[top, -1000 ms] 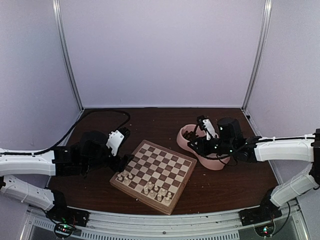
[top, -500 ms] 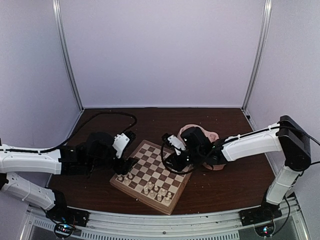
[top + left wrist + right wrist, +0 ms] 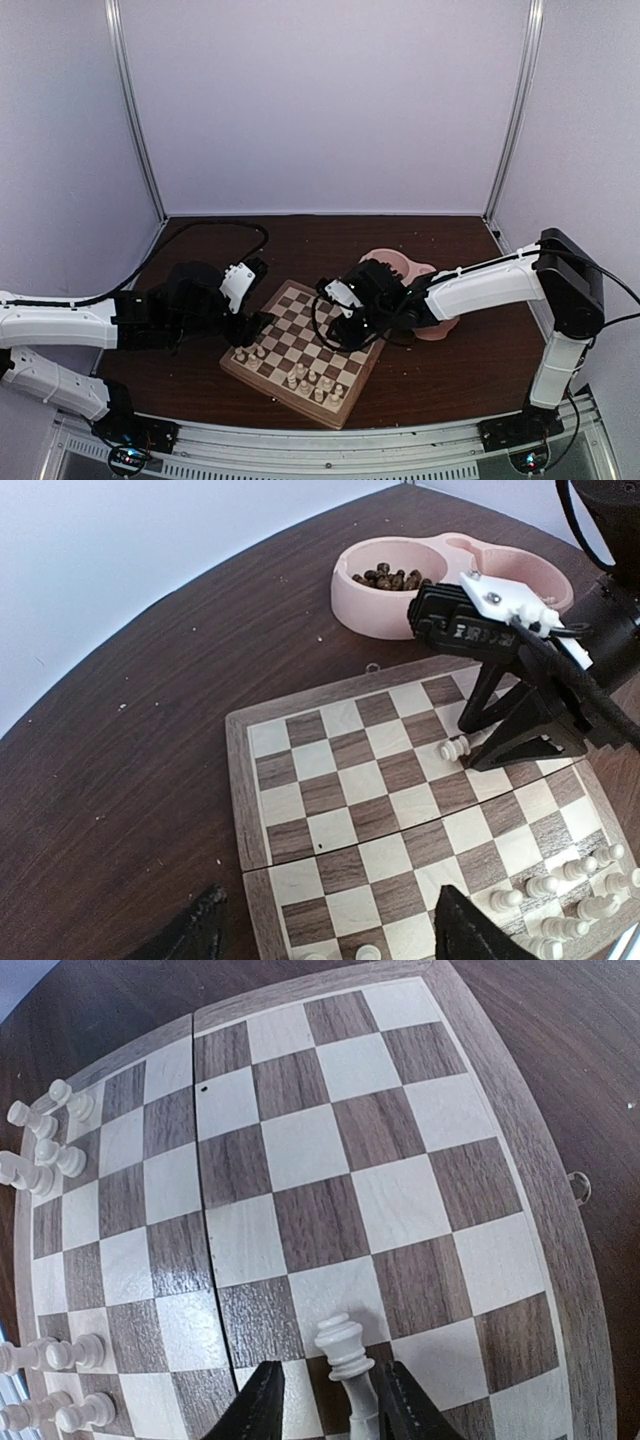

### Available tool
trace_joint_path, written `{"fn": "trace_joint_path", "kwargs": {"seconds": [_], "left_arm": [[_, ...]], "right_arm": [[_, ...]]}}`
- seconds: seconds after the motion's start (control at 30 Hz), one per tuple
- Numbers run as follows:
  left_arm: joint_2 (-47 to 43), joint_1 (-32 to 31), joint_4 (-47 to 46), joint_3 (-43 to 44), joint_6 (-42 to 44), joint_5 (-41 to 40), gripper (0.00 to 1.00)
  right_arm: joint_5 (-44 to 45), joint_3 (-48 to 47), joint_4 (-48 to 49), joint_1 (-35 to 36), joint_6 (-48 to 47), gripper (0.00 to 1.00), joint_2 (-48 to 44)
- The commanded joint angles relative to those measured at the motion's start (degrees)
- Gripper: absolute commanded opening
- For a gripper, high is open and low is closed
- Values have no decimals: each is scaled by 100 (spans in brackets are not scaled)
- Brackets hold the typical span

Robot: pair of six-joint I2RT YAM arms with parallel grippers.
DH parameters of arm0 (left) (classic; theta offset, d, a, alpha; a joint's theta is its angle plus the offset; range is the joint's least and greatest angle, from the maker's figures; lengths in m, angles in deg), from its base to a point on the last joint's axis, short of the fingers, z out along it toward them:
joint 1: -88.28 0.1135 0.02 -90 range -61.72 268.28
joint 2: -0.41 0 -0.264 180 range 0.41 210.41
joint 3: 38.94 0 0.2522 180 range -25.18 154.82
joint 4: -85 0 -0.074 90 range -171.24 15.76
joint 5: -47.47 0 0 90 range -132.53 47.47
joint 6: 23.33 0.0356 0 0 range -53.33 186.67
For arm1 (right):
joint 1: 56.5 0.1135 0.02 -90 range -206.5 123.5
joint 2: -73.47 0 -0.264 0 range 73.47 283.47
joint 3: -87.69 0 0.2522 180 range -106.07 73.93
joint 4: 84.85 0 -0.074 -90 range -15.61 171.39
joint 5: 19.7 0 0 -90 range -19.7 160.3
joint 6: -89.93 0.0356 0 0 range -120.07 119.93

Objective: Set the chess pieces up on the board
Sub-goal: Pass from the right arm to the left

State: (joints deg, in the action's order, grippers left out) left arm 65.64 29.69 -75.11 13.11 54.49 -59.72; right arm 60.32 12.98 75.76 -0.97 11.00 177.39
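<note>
Right wrist view: the right gripper [image 3: 330, 1390] has its two fingers a little apart. One pale chess piece [image 3: 346, 1348] sits between them, on a light square of the board [image 3: 300, 1150]. The left gripper [image 3: 330, 905] hangs wide open over the board and holds nothing.

Chess pieces [image 3: 312, 381] stand on the board [image 3: 300, 322], bowl [image 3: 437, 327] to its right.

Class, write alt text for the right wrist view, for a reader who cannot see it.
A pale chess piece sits between the two dark jaws, above a checked wooden board. More pale pieces cluster along the board's left edge.
</note>
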Motion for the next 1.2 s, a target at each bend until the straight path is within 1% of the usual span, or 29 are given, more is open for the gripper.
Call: {"fn": "trace_joint_path", "kwargs": {"seconds": [0.0,0.33,0.47,0.7,0.87,1.17], "left_arm": [[-81,23,-71,144,-61,-96,71],[-10,19,-51,170,-60,-85,71],[-12,25,-55,170,-68,-77,71],[59,27,-51,197,-115,-21,71],[26,22,-65,188,-143,18,71],[117,27,-242,141,-297,195,72]], "right_arm": [[188,-128,-200,44,-132,36,-82],[527,-411,-850,55,-281,36,74],[637,-465,-944,54,-276,31,107],[826,-602,-1197,55,-290,30,258],[763,-639,-1217,55,-289,27,315],[599,-274,-784,56,-272,14,-96]]}}
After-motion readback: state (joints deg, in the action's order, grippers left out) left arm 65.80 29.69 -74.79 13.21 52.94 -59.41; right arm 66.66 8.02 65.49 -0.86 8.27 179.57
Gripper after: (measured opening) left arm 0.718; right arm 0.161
